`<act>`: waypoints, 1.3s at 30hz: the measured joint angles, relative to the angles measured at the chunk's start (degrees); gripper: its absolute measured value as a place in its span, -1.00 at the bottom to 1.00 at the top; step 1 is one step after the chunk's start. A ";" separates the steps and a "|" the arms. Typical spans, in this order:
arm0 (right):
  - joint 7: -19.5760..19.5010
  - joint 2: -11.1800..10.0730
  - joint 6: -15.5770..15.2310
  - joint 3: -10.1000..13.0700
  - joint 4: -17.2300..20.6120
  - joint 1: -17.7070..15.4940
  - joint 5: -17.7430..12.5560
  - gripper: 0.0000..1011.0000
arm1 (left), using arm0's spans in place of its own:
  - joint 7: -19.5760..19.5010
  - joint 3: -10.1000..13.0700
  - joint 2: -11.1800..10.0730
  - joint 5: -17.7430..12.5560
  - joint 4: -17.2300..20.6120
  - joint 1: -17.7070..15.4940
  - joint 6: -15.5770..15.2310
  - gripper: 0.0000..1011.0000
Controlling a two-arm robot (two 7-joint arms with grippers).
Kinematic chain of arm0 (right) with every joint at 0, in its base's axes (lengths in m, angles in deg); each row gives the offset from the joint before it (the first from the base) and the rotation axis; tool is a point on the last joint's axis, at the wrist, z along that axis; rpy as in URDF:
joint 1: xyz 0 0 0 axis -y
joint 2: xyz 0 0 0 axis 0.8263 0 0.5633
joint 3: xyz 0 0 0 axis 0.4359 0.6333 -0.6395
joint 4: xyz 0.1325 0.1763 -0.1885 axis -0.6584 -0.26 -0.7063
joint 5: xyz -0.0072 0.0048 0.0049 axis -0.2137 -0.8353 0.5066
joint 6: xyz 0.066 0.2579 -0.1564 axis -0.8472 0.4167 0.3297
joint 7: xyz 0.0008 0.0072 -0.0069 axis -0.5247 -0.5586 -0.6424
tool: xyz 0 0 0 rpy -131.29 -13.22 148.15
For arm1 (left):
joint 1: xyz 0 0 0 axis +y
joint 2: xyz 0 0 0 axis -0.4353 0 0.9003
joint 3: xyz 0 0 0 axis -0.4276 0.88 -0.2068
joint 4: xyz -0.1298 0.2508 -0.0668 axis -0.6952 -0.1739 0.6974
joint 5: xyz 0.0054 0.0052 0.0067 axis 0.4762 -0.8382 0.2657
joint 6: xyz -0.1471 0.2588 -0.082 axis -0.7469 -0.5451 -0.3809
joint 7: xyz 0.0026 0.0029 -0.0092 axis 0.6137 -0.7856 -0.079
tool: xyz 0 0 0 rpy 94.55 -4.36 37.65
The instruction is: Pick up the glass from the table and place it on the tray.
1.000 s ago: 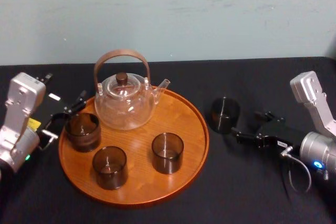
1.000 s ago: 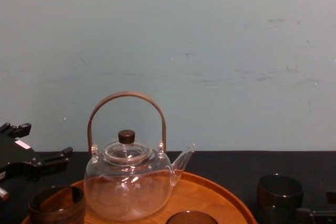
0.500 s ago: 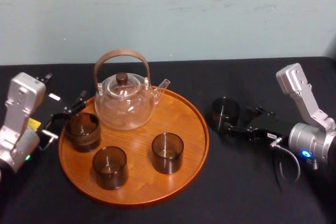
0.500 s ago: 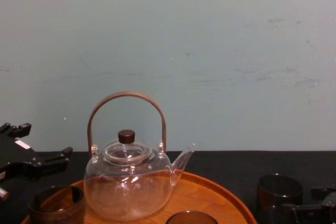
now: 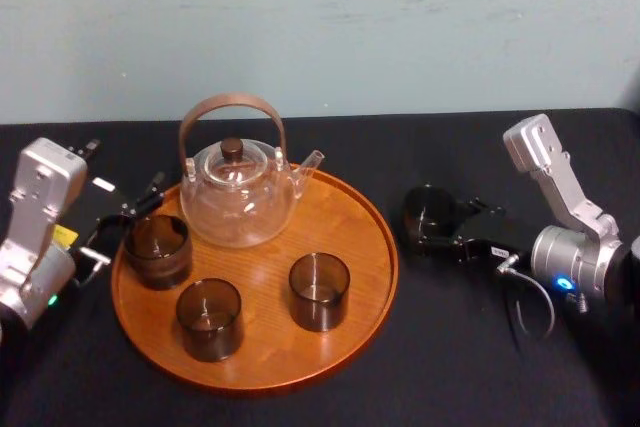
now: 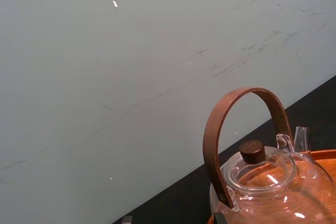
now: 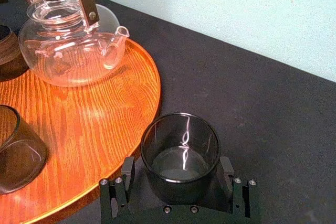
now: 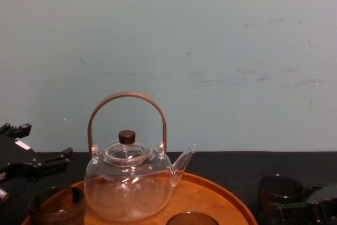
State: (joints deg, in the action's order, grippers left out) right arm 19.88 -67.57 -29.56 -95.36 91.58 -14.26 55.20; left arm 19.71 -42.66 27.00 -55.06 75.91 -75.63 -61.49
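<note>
a short cylindrical glass (image 5: 425, 209) of dark smoky tint is being carried upright by the wide matte black table (image 5: 450, 377), just beside the right rim of the large round orange-brown wooden tray (image 5: 345, 222) and apart from it, nearer the table's back edge than its front edge. the glass is being straddled low on its wall by the right gripper (image 5: 432, 227), which is being reached in from the table's right edge on a silver and black arm (image 5: 565, 217). in the right wrist view the glass (image 7: 181, 150) is being flanked by the black fingers (image 7: 128, 170), one on each side. the gripper (image 7: 178, 179) is being held spread, with a thin gap showing on one side, so the glass is not being squeezed and its base is being borne by the table. in the chest view the glass (image 8: 279, 189) is being shown at the lower right, with the gripper's black parts just beside it.

a clear glass teapot (image 5: 238, 197) with a bent brown wooden handle and a dark knob on its lid is being carried near the tray's back rim, its spout being pointed toward the right. three more dark glass tumblers are being carried by the tray: one tumbler (image 5: 157, 249) by its left rim, one tumbler (image 5: 209, 319) by its front rim, and one tumbler (image 5: 319, 291) near its middle.

the left gripper (image 5: 125, 219) is being held idle near the table's left edge, just beside the tray's left rim, its fingers being parted and empty.
</note>
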 joint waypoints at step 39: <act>0.20 2.43 1.02 -1.36 -3.77 3.49 2.28 0.79 | 0.00 0.00 0.00 0.00 0.00 0.00 0.00 0.98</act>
State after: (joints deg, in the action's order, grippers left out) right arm 20.08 -65.13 -28.55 -96.72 87.81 -10.77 57.48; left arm 19.71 -42.66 27.00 -55.06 75.91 -75.62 -61.49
